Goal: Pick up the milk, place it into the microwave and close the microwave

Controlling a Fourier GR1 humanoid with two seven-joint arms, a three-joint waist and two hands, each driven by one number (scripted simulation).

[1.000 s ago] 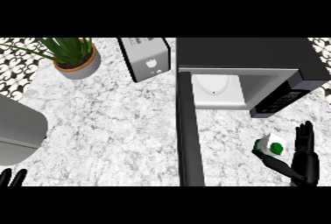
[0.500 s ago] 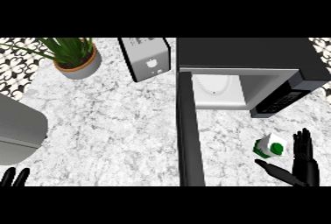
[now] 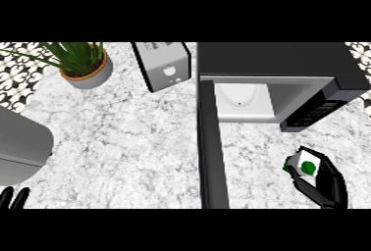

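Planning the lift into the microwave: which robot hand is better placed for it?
The right robot hand: its fingers curl round the milk, just in front of the open microwave. The left robot hand only shows fingertips at the far lower left corner.

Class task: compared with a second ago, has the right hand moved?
Yes. The right hand has closed round the milk, shifting slightly left, still just in front of the microwave.
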